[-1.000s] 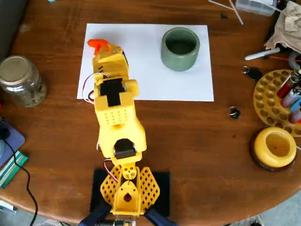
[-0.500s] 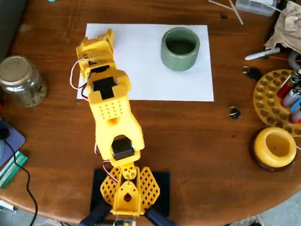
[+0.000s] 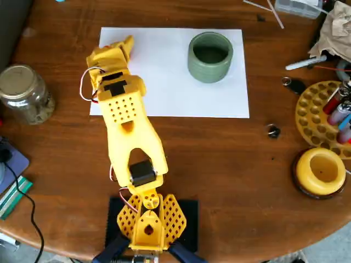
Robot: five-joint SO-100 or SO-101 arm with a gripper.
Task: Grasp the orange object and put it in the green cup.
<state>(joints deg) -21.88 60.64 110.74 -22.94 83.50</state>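
Note:
The green cup (image 3: 210, 56) stands upright on the right part of a white paper sheet (image 3: 175, 93), its dark hollow showing. My yellow arm reaches from the base at the bottom middle up to the left. My gripper (image 3: 125, 46) is over the sheet's upper left corner, well left of the cup. Its fingers lie close together from above, and I cannot tell whether they are open or shut. No orange object shows; it may be hidden under the gripper.
A glass jar (image 3: 24, 93) stands at the left. A yellow round holder on a dark base (image 3: 321, 171) and a yellow pen rack (image 3: 321, 115) are at the right. A marker (image 3: 306, 63) and small metal bits (image 3: 273, 131) lie near them.

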